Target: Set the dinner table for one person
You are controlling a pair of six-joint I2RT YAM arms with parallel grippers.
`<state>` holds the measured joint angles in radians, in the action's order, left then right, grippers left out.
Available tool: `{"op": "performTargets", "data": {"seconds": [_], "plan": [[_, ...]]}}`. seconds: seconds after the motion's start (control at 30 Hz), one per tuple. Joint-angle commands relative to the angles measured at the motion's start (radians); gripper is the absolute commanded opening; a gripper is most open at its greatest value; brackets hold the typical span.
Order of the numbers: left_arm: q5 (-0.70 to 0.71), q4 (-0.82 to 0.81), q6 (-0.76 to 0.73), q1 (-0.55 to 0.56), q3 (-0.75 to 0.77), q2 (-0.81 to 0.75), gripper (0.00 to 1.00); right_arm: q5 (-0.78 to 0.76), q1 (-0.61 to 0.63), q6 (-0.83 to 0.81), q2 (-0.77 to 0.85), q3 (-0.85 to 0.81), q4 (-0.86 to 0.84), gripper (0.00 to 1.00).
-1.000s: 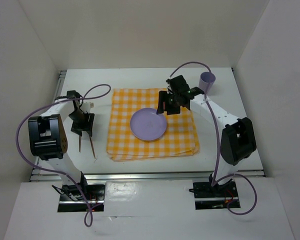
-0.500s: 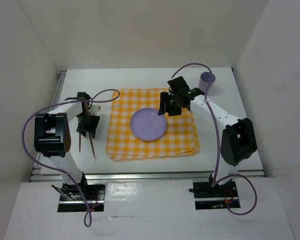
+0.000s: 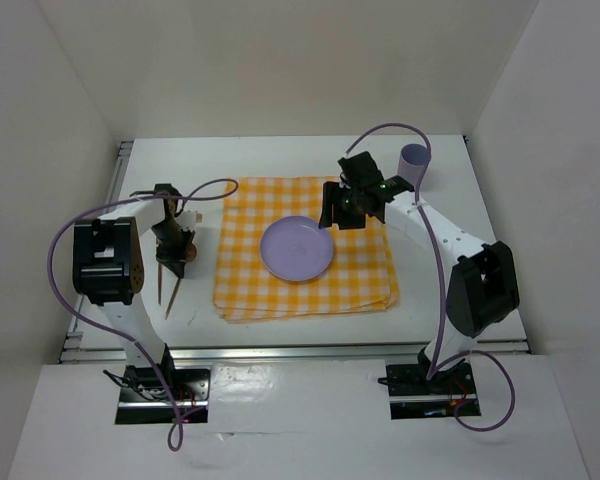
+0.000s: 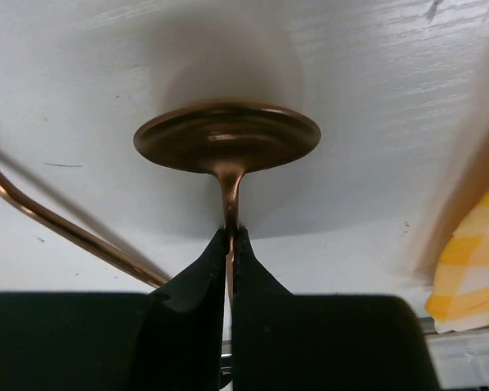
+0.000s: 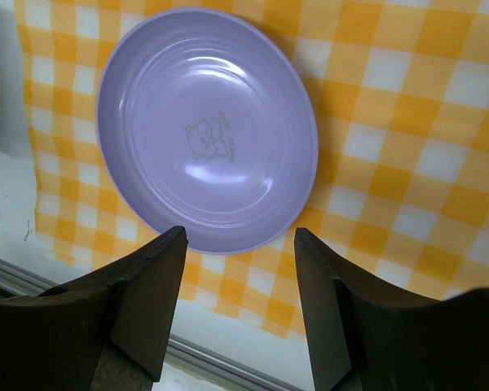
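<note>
On the white dinner table (image 3: 280, 160) lies a yellow-and-white checked cloth (image 3: 360, 285) with a purple plate (image 3: 296, 248) on it. Left of the cloth, my left gripper (image 3: 173, 252) is shut on the thin handle of a copper spoon (image 4: 226, 137), just behind its bowl, which rests on the table. A second copper utensil (image 4: 57, 228) lies beside the spoon. My right gripper (image 3: 342, 212) hangs open over the cloth at the plate's far right edge, holding nothing. In the right wrist view the plate (image 5: 208, 130) lies just ahead of the spread fingers (image 5: 151, 285).
A purple cup (image 3: 414, 165) stands at the far right, behind the right arm. Metal rails (image 3: 280, 350) run along the table's near edge. White walls enclose the table on three sides. The cloth's corner (image 4: 473, 269) shows right of the left gripper.
My left gripper has shut on the spoon's handle, and the spoon's handle has swung slightly. The right gripper has stayed in place, still open.
</note>
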<state>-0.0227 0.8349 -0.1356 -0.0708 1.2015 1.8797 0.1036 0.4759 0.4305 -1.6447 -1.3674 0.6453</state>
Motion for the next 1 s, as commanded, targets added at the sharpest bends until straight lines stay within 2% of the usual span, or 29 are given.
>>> {"op": "performTargets", "data": {"seconds": [0.0,0.27,0.47,0.57,0.6,0.73,0.9,0.97], "plan": [[-0.162,-0.037,-0.018,-0.007,0.024,0.065,0.0,-0.018,0.009,0.008,0.072,0.016,0.004,0.63],[-0.359,0.059,0.039,-0.044,0.207,0.0,0.0,0.001,0.061,-0.028,0.114,0.036,-0.071,0.59],[-0.482,0.07,0.155,-0.053,0.372,-0.105,0.0,0.011,0.208,-0.108,0.105,0.036,-0.199,0.59],[-0.537,0.061,0.235,-0.053,0.447,-0.157,0.0,0.011,0.308,-0.117,0.094,0.036,-0.355,0.59],[-0.549,0.041,0.263,-0.053,0.448,-0.174,0.0,0.011,0.329,-0.118,0.094,0.045,-0.475,0.59],[-0.595,-0.08,0.392,-0.002,0.415,-0.275,0.0,0.036,0.408,-0.118,0.025,0.051,-0.747,0.64],[-0.566,-0.158,0.455,0.066,0.382,-0.347,0.0,0.048,0.417,-0.118,-0.119,-0.123,-0.744,0.64],[-0.566,-0.158,0.47,0.097,0.382,-0.358,0.0,0.057,0.417,-0.118,-0.159,-0.137,-0.759,0.64]]}}
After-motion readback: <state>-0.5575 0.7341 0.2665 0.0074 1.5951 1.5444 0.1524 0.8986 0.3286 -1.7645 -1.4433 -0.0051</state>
